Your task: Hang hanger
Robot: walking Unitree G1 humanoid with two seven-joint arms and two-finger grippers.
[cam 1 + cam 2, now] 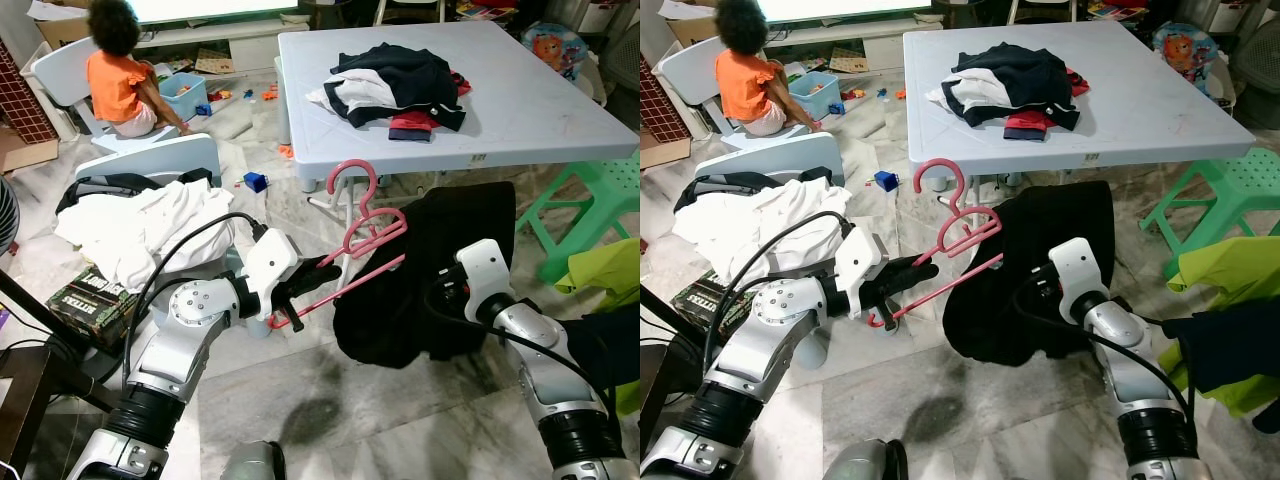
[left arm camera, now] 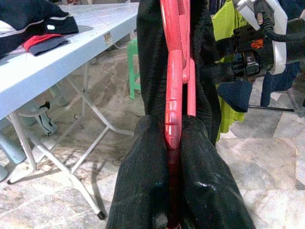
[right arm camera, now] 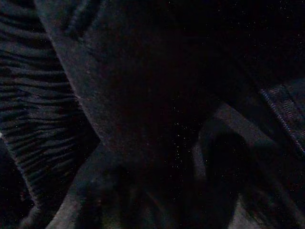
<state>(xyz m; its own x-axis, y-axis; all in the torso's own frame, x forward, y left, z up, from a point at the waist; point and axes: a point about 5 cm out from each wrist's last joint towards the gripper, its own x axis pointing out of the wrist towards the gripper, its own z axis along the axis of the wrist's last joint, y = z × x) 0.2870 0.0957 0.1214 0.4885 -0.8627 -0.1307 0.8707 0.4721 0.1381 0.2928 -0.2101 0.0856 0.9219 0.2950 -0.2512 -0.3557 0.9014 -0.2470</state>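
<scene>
Pale blue folding table [image 1: 560, 110] stands well beyond both sets of fingers, with a heap of dark, white and red clothes [image 1: 395, 85] on its top. Marble-patterned floor [image 1: 330, 400] below the arms. Out past the left arm, a pile of white laundry [image 1: 150, 225] drapes over a pale chair [image 1: 150, 158], and a printed box [image 1: 95, 303] lies on the floor beside it. Farther off in that direction a person in an orange top [image 1: 115, 75] sits with their back turned, toys scattered nearby. Beyond the right arm: a green plastic stool [image 1: 585, 205] and a lime-green garment [image 1: 605, 270]. Between the two arms hangs a black garment [image 1: 420, 280], bunched, draped on the far end of the pink hanger [image 1: 362, 232]. Right gripper [image 1: 1040, 290] is buried against the black cloth; its wrist view is dark fabric folds and ribbing, so I cannot tell how its fingers stand. Left gripper [image 2: 174, 143] pinches the near end of the pink hanger, fingers [image 2: 143, 176] closed narrow with the plastic bar sandwiched between them. From the fingers the hanger runs up and away at a slant, its hook raised in the air in front of the table edge, touching nothing that I can make out. A small blue toy [image 1: 255, 182] lies on the floor beyond the left fingers.
</scene>
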